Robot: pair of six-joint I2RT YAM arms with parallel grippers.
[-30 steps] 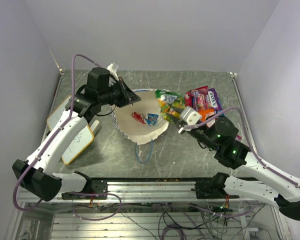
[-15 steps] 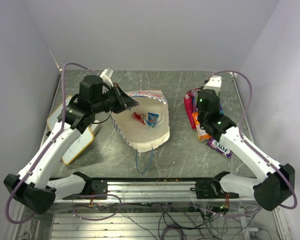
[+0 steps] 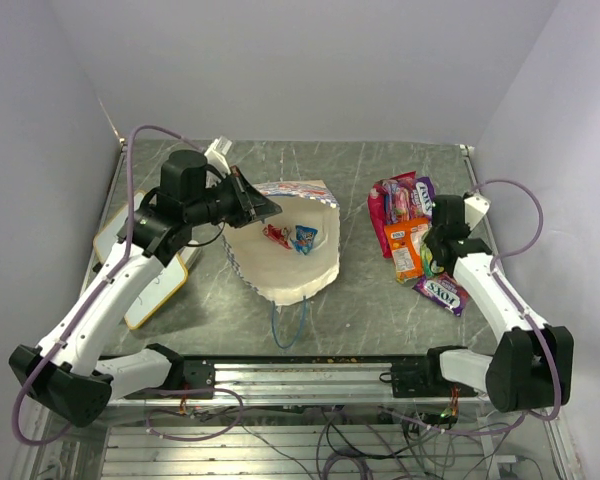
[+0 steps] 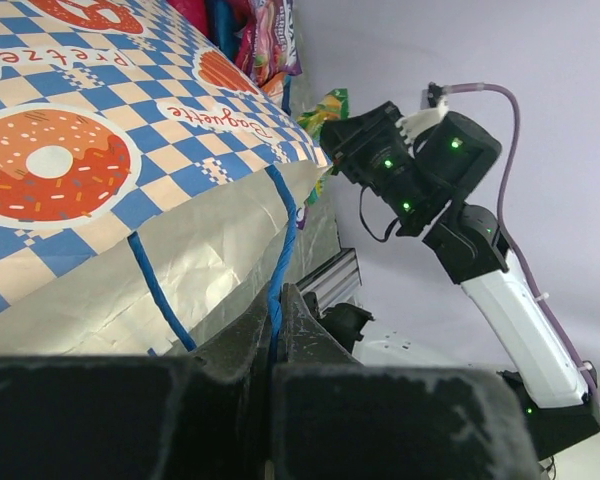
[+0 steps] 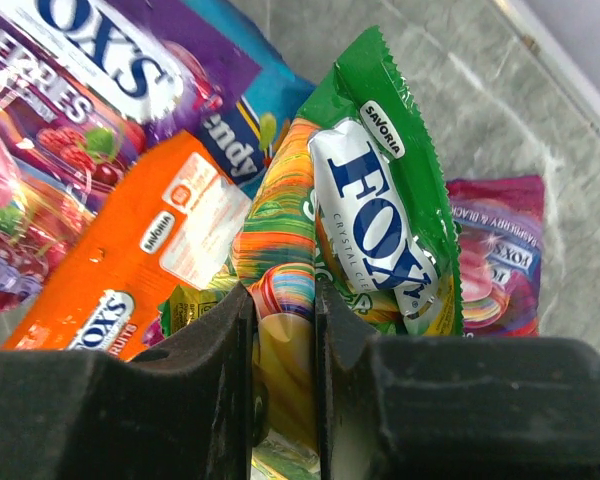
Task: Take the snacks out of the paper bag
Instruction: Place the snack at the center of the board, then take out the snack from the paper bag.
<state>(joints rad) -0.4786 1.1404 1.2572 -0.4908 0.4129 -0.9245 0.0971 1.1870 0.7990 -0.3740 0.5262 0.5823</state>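
Surface: grey marbled table (image 3: 370,300), with pale walls around it.
Bag: the bag (image 3: 295,275) sits left of centre with its mouth open; a red packet (image 3: 275,235) and a blue packet (image 3: 303,238) lie inside.
Left gripper: the left gripper (image 4: 278,300) has its jaws pinched tight on the bag's blue cord (image 4: 282,230).
Right gripper: the right gripper (image 5: 282,310) has its jaws narrow, clamped on a green packet (image 5: 380,200).
Snacks: the other snacks (image 3: 400,210) are piled on the table right of the bag, with a purple packet (image 3: 442,292) nearest the arms.
Whiteboard: the whiteboard (image 3: 150,285) lies at the table's left edge.
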